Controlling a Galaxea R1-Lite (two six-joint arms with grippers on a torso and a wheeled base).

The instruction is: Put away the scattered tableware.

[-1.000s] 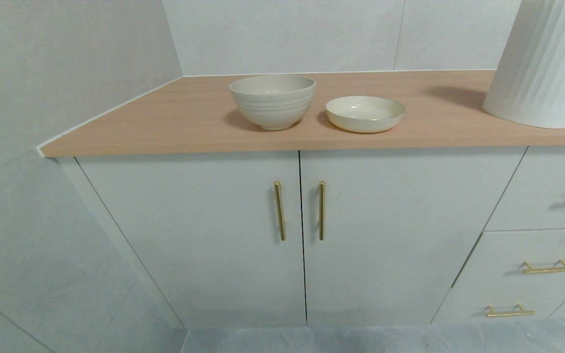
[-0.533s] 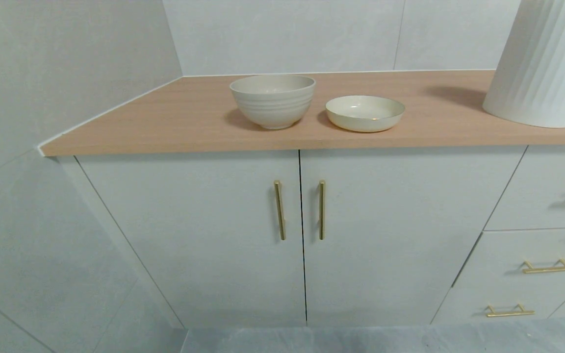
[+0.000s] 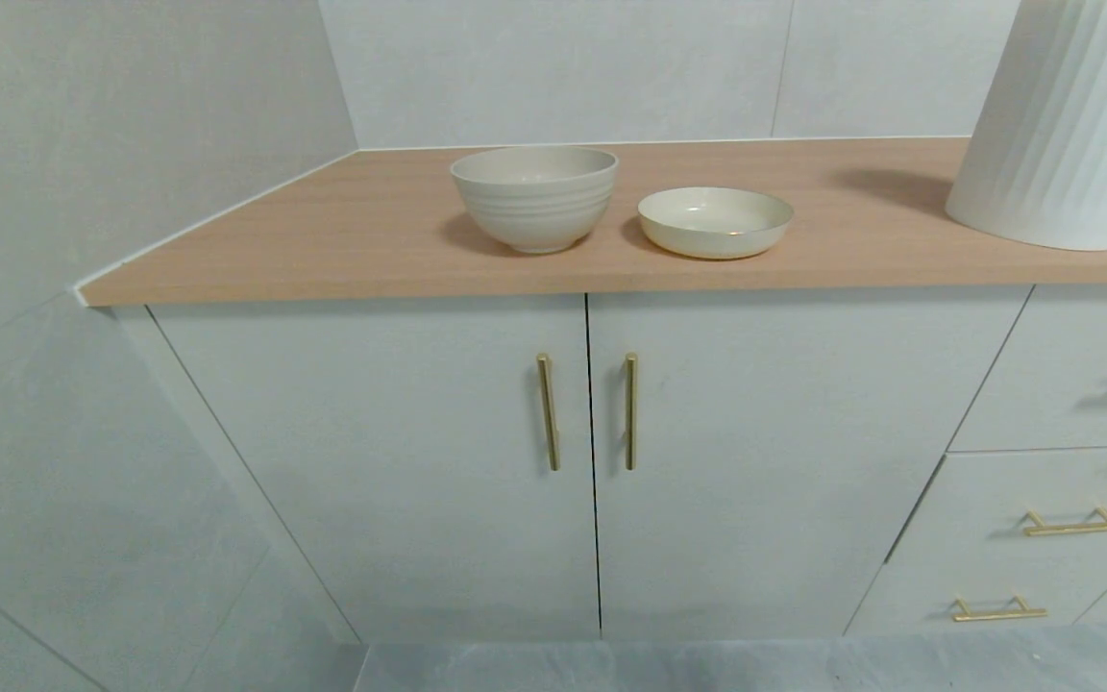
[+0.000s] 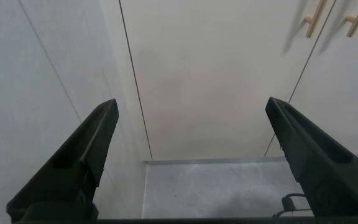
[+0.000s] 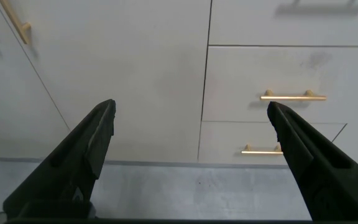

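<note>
Fingers [image 4: 86, 155] of the left gripper [image 4: 191, 106] and right gripper [image 5: 190, 104] are held spread apart, empty, facing the cabinet fronts [image 4: 216, 81]. On the tabletop [image 3: 323, 240], a ribbed bowl [image 3: 534, 197] and shallow dish [image 3: 715, 222] are shown just beside each other in the head view.

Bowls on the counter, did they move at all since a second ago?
No, nothing visibly changed. The deep bowl and the shallow dish sit side by side, apart, on the wooden counter just as before. The cabinet doors below stayed shut.
</note>
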